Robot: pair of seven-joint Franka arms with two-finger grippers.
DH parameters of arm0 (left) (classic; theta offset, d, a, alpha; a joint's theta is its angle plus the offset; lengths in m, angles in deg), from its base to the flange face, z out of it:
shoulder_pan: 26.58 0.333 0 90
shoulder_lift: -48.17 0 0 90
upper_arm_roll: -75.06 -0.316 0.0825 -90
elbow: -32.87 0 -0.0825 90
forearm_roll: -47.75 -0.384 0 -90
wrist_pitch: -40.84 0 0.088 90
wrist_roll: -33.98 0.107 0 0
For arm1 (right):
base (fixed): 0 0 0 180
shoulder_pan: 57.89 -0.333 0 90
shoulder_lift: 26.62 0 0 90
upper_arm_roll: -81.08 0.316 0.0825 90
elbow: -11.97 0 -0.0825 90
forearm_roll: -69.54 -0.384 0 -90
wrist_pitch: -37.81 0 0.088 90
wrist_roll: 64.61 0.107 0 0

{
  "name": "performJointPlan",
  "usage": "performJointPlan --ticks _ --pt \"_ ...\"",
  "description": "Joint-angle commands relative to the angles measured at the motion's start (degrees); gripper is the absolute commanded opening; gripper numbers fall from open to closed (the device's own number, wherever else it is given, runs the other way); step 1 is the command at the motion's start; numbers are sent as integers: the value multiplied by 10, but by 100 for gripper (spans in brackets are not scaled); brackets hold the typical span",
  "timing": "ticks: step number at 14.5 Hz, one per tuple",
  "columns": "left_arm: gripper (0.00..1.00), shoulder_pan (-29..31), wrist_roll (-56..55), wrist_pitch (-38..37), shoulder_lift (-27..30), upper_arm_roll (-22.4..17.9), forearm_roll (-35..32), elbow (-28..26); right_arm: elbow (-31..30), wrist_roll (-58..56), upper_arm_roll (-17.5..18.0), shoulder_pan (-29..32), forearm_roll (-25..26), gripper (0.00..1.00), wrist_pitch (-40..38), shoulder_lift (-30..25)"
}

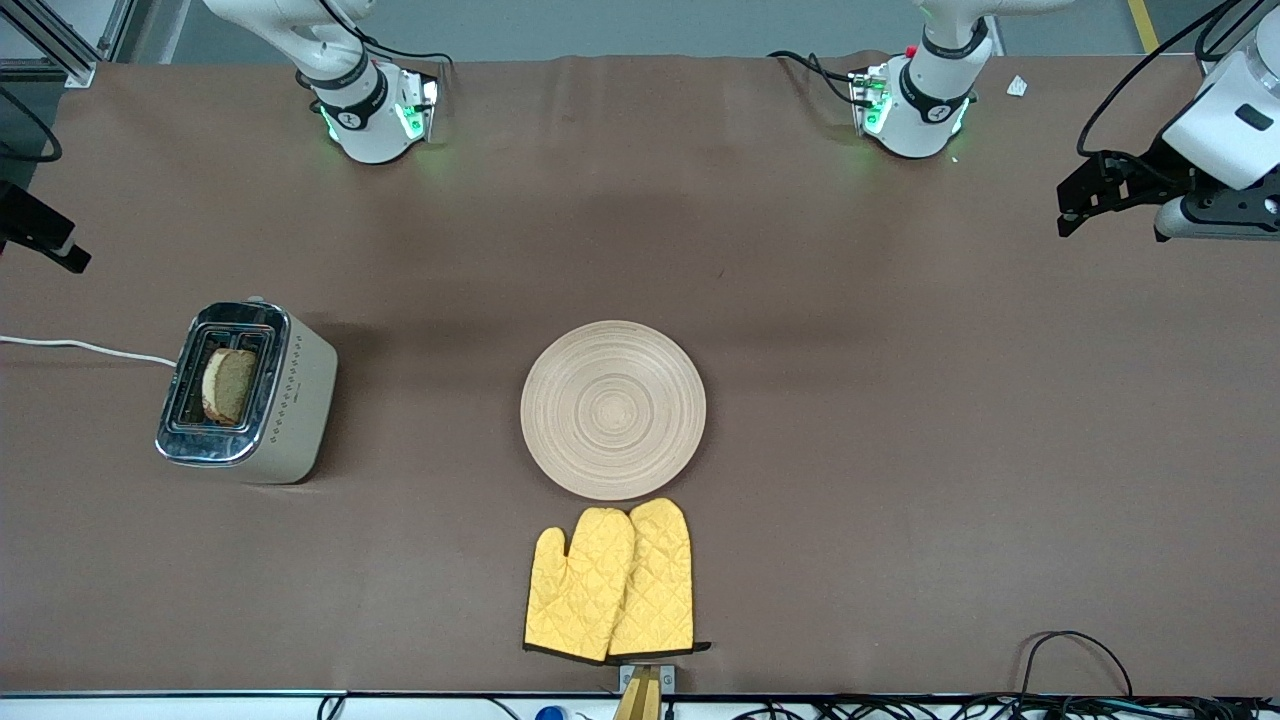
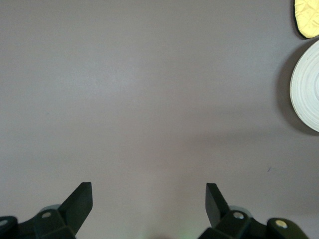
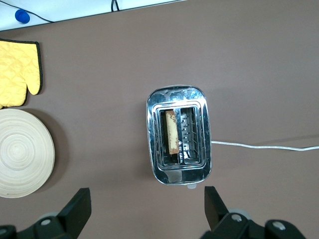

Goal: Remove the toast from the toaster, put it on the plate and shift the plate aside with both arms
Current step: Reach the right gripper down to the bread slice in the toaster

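Observation:
The toast [image 1: 228,385] stands upright in one slot of a silver toaster [image 1: 245,395] toward the right arm's end of the table. It also shows in the right wrist view [image 3: 172,132]. The round pale wooden plate [image 1: 613,409] lies bare at the table's middle, and shows in the right wrist view [image 3: 20,152] and at the edge of the left wrist view [image 2: 308,87]. My right gripper [image 3: 146,199] is open and empty, high up beside the toaster [image 3: 179,134]. My left gripper [image 1: 1070,212] is open and empty over bare table at the left arm's end; the left wrist view [image 2: 148,194] shows it too.
Two yellow quilted oven mitts [image 1: 610,585] lie just nearer to the front camera than the plate, touching its rim. A white cord [image 1: 80,347] runs from the toaster off the table's end. Cables lie along the table's front edge.

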Motion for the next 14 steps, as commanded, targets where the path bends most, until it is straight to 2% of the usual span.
performJointPlan --ticks 1,7,14 --pt "100 1 6 -13 -6 2 2 16 -4 3 7 6 1 100 -3 -8" --pt "100 5 5 -13 -26 1 1 37 -7 -12 11 -5 9 100 17 0" --pt "100 5 0 -13 -32 1 3 35 -69 -9 9 -4 15 100 72 77"
